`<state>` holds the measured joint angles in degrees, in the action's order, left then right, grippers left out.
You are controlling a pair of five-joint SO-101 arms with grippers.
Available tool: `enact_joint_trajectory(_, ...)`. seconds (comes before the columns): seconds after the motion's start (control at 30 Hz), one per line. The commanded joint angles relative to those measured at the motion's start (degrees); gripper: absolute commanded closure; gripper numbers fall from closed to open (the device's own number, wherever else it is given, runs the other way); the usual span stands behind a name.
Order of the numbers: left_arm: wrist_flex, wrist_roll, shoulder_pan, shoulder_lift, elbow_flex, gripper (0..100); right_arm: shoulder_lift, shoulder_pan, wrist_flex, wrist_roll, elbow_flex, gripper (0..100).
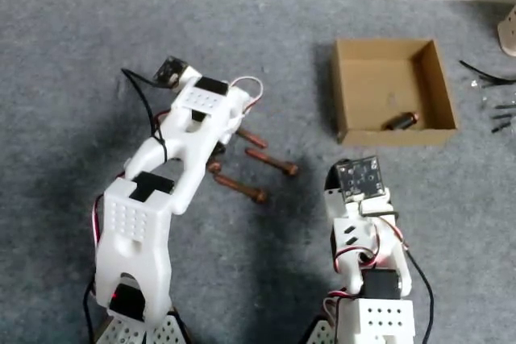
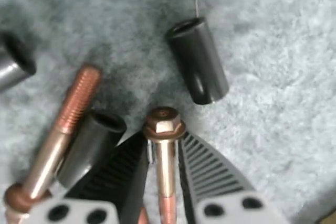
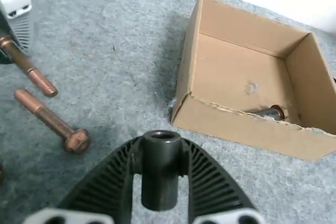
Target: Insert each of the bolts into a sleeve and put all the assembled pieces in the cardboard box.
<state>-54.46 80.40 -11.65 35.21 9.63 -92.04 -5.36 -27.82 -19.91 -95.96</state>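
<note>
My left gripper [image 2: 164,140] is shut on a copper bolt [image 2: 164,153], whose hex head pokes out past the fingertips. Just beyond it on the grey mat lies a black sleeve [image 2: 198,60]. Beside the gripper lie a second bolt [image 2: 58,135] and another sleeve [image 2: 89,142]. My right gripper [image 3: 160,148] is shut on a black sleeve [image 3: 160,171] held upright, a short way from the cardboard box [image 3: 247,129]. One assembled piece [image 3: 273,112] lies inside the box [image 1: 352,90]. In the high view the left gripper [image 1: 219,151] sits among the loose bolts [image 1: 272,160].
A loose bolt [image 3: 50,121] lies on the mat between the two arms. A third sleeve [image 2: 13,64] shows at the edge of the left wrist view. Small screws and black ties [image 1: 496,102] lie right of the box.
</note>
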Motion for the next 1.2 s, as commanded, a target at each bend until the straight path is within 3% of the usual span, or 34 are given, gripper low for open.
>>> enact_joint_trajectory(0.0, -1.05, -1.93, 0.92, -0.22, 0.66, 100, -0.92, 0.84, 0.04, -0.79, -6.73, 99.5)
enact_joint_trajectory(0.3, -1.14, -6.86, 1.1, -2.95, 0.57, 100, -0.92, 0.84, -0.04, -0.79, -6.9, 99.5)
enact_joint_trajectory(0.83, -14.95, -17.67, 1.45, -21.14, -0.04, 100, -0.92, 0.84, -0.04, -0.79, -6.9, 99.5)
enact_joint_trajectory(1.17, -23.03, -28.13, 1.1, -29.14, -0.04, 100, -0.92, 0.84, -0.04, -0.79, -6.9, 99.5)
